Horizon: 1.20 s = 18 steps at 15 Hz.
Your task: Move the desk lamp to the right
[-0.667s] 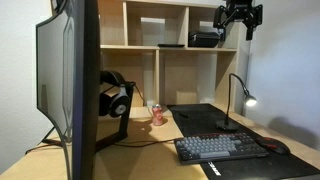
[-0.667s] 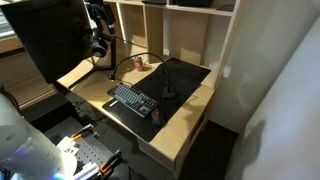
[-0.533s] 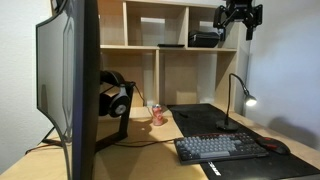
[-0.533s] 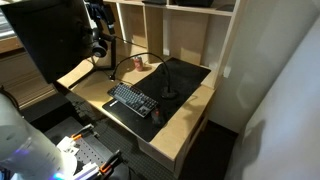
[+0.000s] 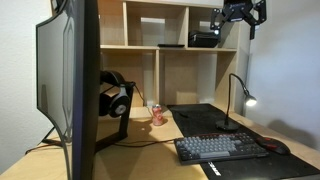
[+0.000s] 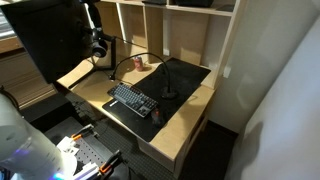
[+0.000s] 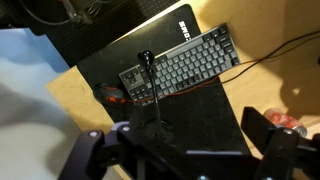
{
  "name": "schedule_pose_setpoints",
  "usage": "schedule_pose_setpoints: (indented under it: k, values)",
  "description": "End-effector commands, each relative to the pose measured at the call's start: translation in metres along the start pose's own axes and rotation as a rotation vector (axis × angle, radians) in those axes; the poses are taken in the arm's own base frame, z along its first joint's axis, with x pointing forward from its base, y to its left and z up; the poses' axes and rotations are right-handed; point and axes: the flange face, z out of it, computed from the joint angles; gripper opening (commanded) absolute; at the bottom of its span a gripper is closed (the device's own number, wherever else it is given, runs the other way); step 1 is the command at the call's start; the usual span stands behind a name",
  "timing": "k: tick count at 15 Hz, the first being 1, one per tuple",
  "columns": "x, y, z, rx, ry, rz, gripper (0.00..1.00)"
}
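The desk lamp [image 5: 250, 100] is a slim black gooseneck with a glowing white head. It stands on its round base on the black desk mat, just behind the right end of the keyboard [image 5: 220, 147]. In the wrist view, seen from above, the lamp [image 7: 152, 95] rises from its base, with its head over the keyboard [image 7: 180, 65]. It also shows in an exterior view [image 6: 168, 93]. My gripper [image 5: 240, 12] hangs high above the lamp at top-shelf height. In the wrist view the gripper [image 7: 185, 150] is open and empty.
A big monitor [image 5: 75, 85] fills the left side, with headphones [image 5: 115, 95] on a stand and a red can [image 5: 157, 113] beside it. A mouse [image 5: 275, 146] lies right of the keyboard. A wooden shelf unit [image 5: 160, 60] backs the desk, and a wall is close on the right.
The gripper has turned roughly in place near the top shelf. The lamp has not moved.
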Motion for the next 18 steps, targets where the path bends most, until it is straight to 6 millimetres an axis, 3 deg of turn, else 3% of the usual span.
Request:
schedule_pose_setpoints:
  k: [1,2,7,14,18]
  values:
    - [-0.001,-0.012,-0.003,0.046,-0.038,0.191,1.00]
    - [-0.004,-0.005,-0.001,0.012,-0.010,0.112,1.00]
    - [-0.006,-0.005,-0.003,-0.022,-0.007,0.202,1.00]
    - [-0.005,-0.019,-0.008,0.148,-0.064,0.457,1.00]
    - [-0.006,-0.021,-0.012,0.166,-0.067,0.419,1.00]
